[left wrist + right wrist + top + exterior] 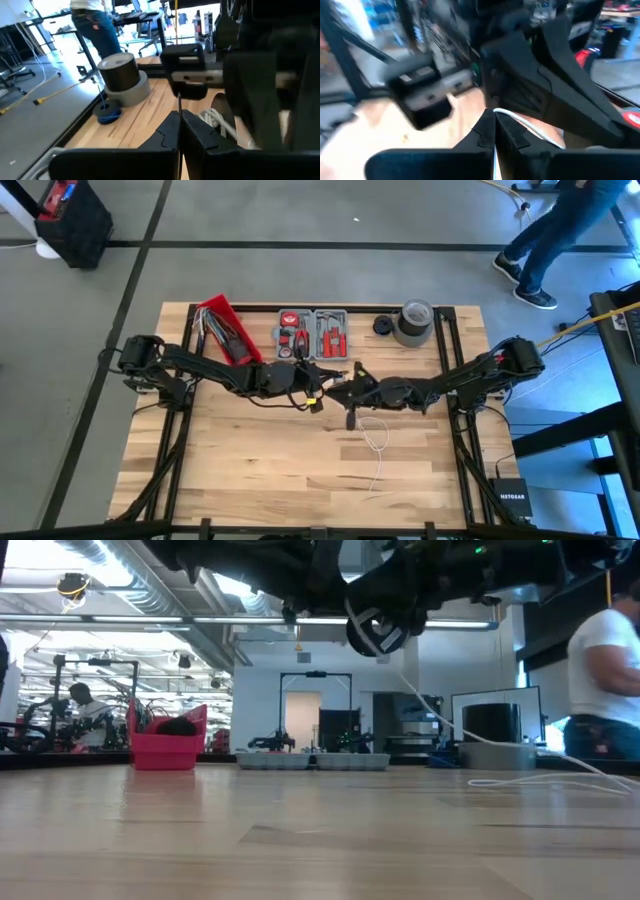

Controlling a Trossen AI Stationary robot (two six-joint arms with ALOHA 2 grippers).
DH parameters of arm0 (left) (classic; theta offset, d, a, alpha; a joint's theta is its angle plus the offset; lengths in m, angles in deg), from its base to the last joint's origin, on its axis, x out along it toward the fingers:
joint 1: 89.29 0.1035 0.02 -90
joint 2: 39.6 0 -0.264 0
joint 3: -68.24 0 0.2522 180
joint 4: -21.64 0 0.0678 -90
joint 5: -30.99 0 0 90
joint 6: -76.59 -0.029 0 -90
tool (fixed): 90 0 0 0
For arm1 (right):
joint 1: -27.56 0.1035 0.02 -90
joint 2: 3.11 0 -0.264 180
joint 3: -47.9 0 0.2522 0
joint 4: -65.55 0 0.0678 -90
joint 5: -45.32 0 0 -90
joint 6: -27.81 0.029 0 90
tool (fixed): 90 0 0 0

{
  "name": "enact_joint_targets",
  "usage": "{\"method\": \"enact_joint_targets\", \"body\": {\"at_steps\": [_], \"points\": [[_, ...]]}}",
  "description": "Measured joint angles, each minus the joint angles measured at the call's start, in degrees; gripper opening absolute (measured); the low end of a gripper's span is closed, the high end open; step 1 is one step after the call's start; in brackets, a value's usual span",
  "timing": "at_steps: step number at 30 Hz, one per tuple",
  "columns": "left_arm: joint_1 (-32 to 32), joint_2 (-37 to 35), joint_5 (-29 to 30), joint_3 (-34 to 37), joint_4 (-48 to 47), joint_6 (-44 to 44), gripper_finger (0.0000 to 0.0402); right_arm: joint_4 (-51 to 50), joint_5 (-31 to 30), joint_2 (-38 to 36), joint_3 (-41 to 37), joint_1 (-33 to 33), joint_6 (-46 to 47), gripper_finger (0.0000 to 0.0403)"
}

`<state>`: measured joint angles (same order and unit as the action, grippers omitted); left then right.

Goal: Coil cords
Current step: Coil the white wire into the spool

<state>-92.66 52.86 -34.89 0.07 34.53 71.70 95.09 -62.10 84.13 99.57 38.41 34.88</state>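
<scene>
Both grippers meet above the middle of the table. My left gripper [335, 385] [179, 124] is shut, and a thin black cord [179, 104] rises from between its fingertips. My right gripper [356, 393] [494, 125] is shut on the white cord [520, 121]. A small bundle of white loops [216, 120] [376, 632] lies on the table below the grippers. From it the white cord [440, 722] runs up to my right gripper, and its tail [376, 442] lies loose toward the near edge. My left gripper pinches the black cord [179, 112] between its two fingertips; the strand stands straight up out of the gap, clear of the table. Which part of the cord this is does not show. My right gripper pinches the white cord [503, 114] between its fingertips, coming level from the table's right. The cord leaves the tips sideways, lifted clear of the table. The left arm's gripper stands close in front.
A grey tape roll [415, 322] and a small dark coil [107, 112] stand at the far right. An open tool case [312, 332] and a red bin [228, 330] stand along the far edge. A person [560, 230] walks beyond the table. Bare wood lies toward the near edge.
</scene>
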Motion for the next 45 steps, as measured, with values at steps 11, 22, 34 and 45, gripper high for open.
{"method": "enact_joint_targets", "body": {"at_steps": [11, 22, 34, 45], "points": [[-0.43, -0.11, 0.20, -0.67, -2.65, 4.45, 0.0000, -21.25, -7.89, 1.62, 1.90, 0.07, -1.81, 0.0005], [-1.07, -0.62, 0.35, -1.95, -3.49, 3.85, 0.0000, -28.27, -11.40, -1.92, 2.71, 0.04, -1.54, 0.0007], [-1.25, -0.83, -0.21, -2.16, -3.67, 2.99, 0.0000, -59.63, -5.18, -9.10, 12.02, 4.54, 3.36, 0.0134], [-1.53, -0.74, 0.00, -2.05, -3.52, 2.89, 0.0000, -32.95, -16.56, -7.24, -4.18, 8.63, 0.73, 0.0160]]}}
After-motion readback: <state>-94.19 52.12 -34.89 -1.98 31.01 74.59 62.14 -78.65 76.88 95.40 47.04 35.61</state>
